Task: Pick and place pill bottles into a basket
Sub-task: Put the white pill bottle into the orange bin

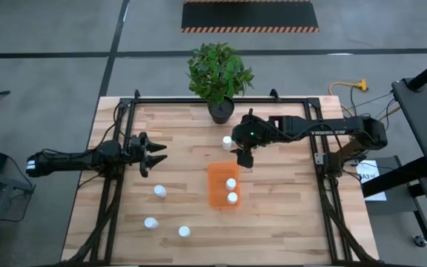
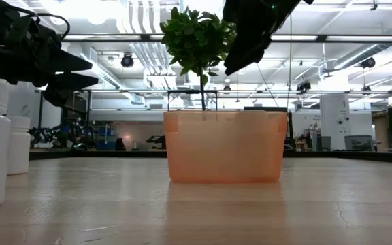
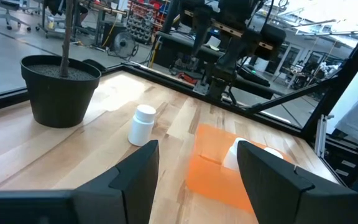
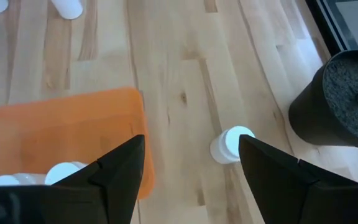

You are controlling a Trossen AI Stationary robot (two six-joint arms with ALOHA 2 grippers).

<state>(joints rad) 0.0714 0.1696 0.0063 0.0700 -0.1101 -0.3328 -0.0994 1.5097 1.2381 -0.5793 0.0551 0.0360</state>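
The right gripper (image 1: 245,159) hovered wide open and empty just past the small orange plastic basket (image 1: 219,194), which held two white cylindrical pill bottles (image 1: 231,183). Another bottle (image 4: 230,144) stood just beyond it on the wooden tabletop (image 1: 288,208). The left gripper (image 1: 154,154) waited open, well apart.

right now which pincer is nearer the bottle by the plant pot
Right. The right pincer hangs just beside that bottle; the left pincer is open, far across the table.
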